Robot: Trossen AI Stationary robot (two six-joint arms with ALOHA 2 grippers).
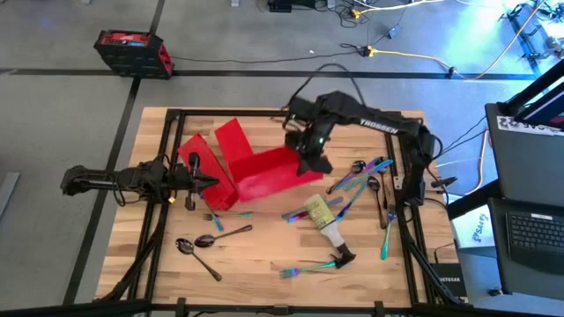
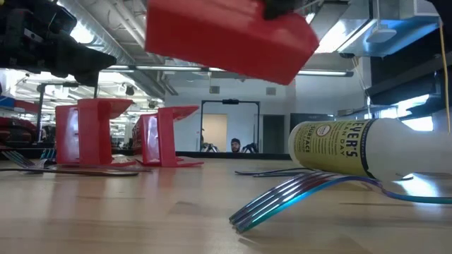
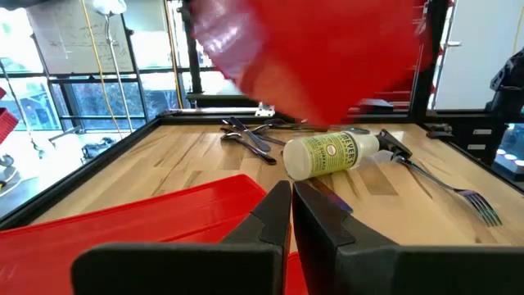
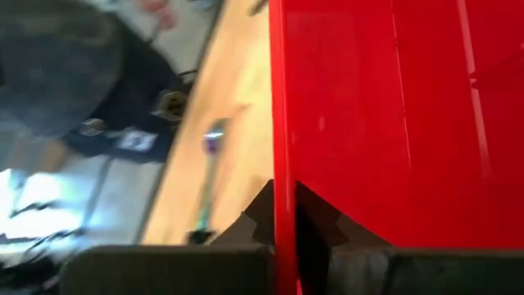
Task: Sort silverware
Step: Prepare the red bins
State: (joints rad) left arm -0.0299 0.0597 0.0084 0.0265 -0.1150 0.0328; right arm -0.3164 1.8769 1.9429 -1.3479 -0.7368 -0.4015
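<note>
High view: your right gripper pinches a lifted red bin; silverware lies just right of it; left gripper closed.

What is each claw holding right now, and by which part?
The right claw is shut on the thin wall of a red bin, lifted off the table. The left claw is shut with nothing between its fingers, above another bin.

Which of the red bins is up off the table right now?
The red bin clamped by its wall in the right gripper; the low view shows it hanging in the air. The other red bins rest on the table by the left gripper.
</note>
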